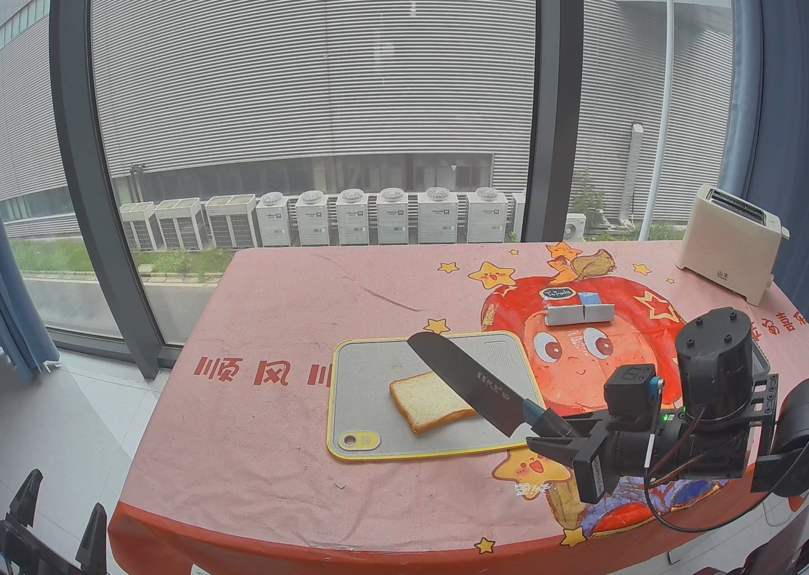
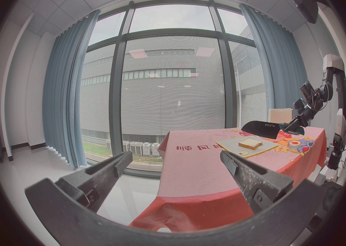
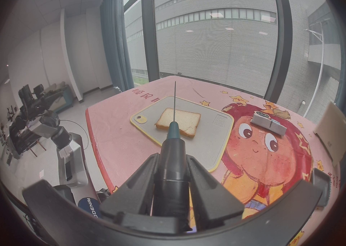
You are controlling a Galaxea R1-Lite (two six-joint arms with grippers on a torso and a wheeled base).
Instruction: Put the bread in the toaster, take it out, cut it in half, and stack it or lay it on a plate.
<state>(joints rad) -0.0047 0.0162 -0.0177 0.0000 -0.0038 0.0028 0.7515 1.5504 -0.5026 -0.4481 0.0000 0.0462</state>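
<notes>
Right gripper [image 3: 173,158] is clenched on the knife [image 1: 468,383], and I see its blade raised over the bread [image 1: 430,401] on the cutting board [image 1: 371,383]; left gripper [image 2: 176,156] hangs released.

I see a pink tablecloth [image 1: 270,433] over the table, printed with stars and a cartoon face [image 1: 581,345]; a small grey-white block [image 1: 579,313] lies on that print; beyond the window [image 1: 312,54] stands a row of air-conditioning units [image 1: 354,217]; blue curtains [image 2: 66,88] hang beside the glass.
</notes>
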